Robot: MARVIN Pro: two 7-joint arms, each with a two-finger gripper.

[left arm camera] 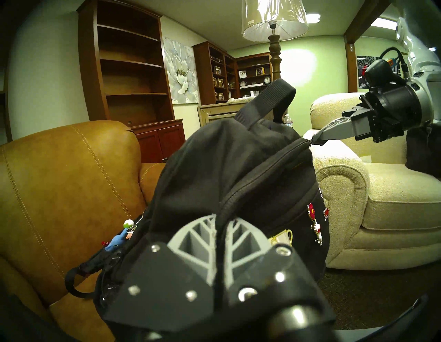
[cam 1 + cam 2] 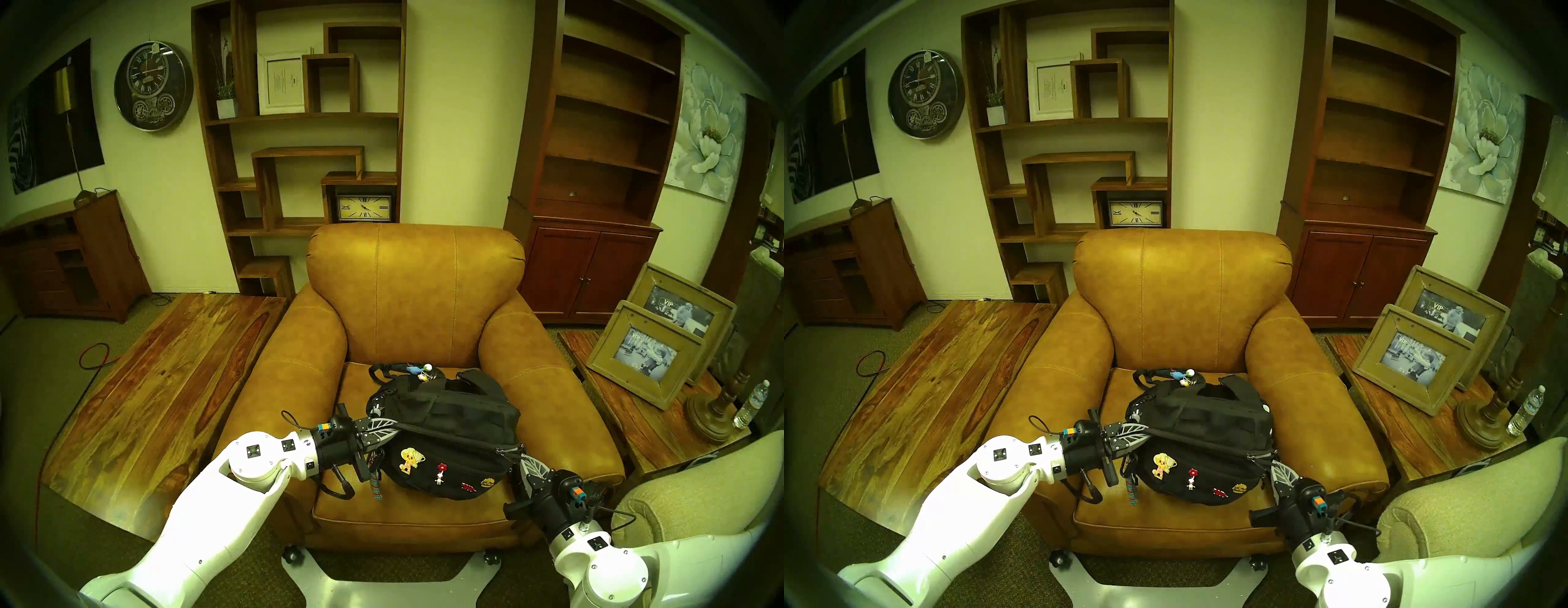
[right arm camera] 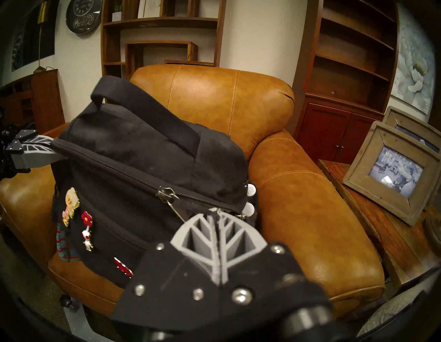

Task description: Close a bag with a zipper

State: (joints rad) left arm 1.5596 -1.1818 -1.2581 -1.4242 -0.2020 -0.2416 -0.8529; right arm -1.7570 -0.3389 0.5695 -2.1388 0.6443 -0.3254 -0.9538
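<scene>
— Where was the bag [image 2: 445, 429]?

— It lay on the seat of the tan armchair [image 2: 415, 297], toward the front edge, with its pin-covered pocket facing me and the top handle standing up. My left claw [image 2: 392, 428] was clamped shut on the fabric at the bag's left end, right by the start of the zipper [image 3: 114, 168]. My right claw [image 2: 522, 456] was pressed shut at the bag's right end, near the seat's front right corner. A thin wire ran from the zipper pull [image 3: 167, 192] to its tips, but I could not tell whether it truly held it.

— And the zipper itself?

— It ran along the top of the pinned pocket between my two claws. The pull sat near the right end, and the teeth looked joined from the left end up to it.

— How much room was there?

— The bare seat cushion showed in front of the bag and behind it, up to the backrest. Both armrests rose close at either end, the right one just beside my right claw.

— What else stood around?

— A striped strap [image 2: 376, 484] hung off the bag's left end beside my left wrist. Small charms [image 2: 418, 371] hung on a strap at the back of the bag. A side table [image 2: 628, 407] with two framed pictures [image 2: 645, 352], a lamp base and a water bottle [image 2: 751, 403] stood beyond the right armrest, and a cream sofa arm [image 2: 695, 492] sat close to my right forearm.
</scene>
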